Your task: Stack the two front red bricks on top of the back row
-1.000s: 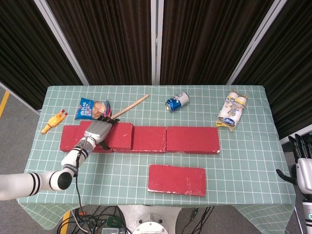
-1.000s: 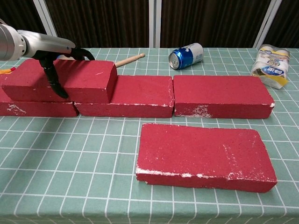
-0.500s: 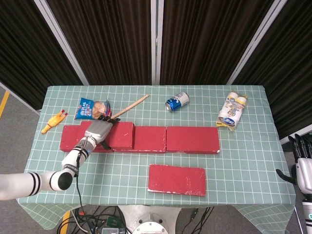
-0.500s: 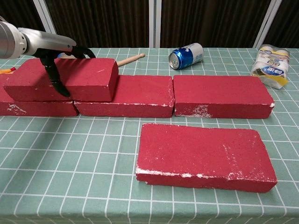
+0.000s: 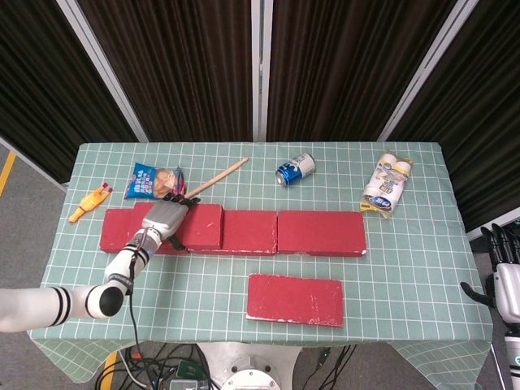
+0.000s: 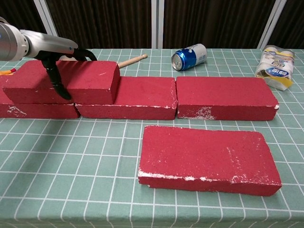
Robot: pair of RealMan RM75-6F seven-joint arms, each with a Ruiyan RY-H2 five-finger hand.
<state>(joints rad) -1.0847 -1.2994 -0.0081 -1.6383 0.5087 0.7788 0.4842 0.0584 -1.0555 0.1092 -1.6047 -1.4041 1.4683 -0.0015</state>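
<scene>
Nothing much has shifted since the earlier frames: the stacked brick [image 6: 64, 80] sits a touch squarer on the back row [image 6: 223, 97] than it did a second ago, and the left hand [image 5: 165, 217] stays clamped on it. Taking the back row as the landmark, this brick lies on top of its left end, straddling the joint between the leftmost and middle bricks. The chest view shows a dark thumb down the brick's front face and fingers [image 6: 85, 53] hooked over its far edge, so the left hand grips the brick and has not let go. The right hand [image 5: 505, 280] hangs off the table's right edge, well away from the back row; whether its fingers are spread or curled I cannot tell.

By my reading the task is about half done: one front brick is up, pending release. The second front brick [image 6: 206, 159] lies flat on the tablecloth [image 6: 71, 180] just in front of the back row, below the joint of its middle and right bricks, untouched.

As for containers, a blue can [image 6: 190, 56] lies on its side behind the back row; its contents cannot be seen. A snack bag [image 5: 154, 180] and a wrapped pack [image 5: 387, 185] also lie behind it
</scene>
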